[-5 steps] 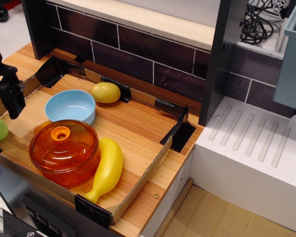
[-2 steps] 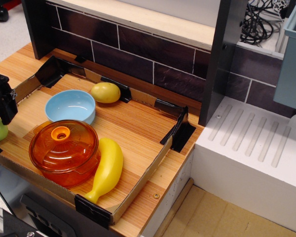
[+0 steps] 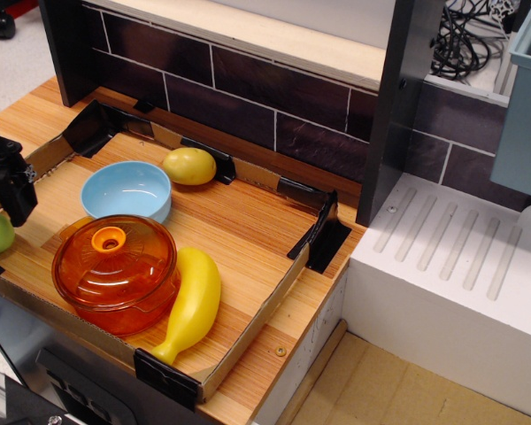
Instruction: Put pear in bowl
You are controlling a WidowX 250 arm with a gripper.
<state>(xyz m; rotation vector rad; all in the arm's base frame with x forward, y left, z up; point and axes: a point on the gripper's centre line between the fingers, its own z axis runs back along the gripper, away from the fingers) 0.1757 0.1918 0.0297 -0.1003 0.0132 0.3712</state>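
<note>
Inside the shallow wooden tray [image 3: 248, 226] there is one of each thing: one pear [image 3: 0, 234], one bowl [image 3: 126, 190], one lemon [image 3: 189, 166], one banana [image 3: 190, 304] and one orange pot [image 3: 115, 270] with its lid on.

The pear is small, smooth and light green, and only a rounded sliver of it shows at the far 9 o'clock edge of the view, on the tray floor. The rest is cut off by the frame edge and by dark parts of the arm.

The bowl is round, light blue and shallow, and sits at about 3 o'clock from the pear, well apart from it, just behind the pot. The lemon lies at 2 o'clock from the bowl, against the back rim. The banana lies touching the pot's 3 o'clock side.

The gripper [image 3: 16, 188] hangs just above the pear at its 12 o'clock. Its jaws are parted, and it holds nothing that shows.
</note>
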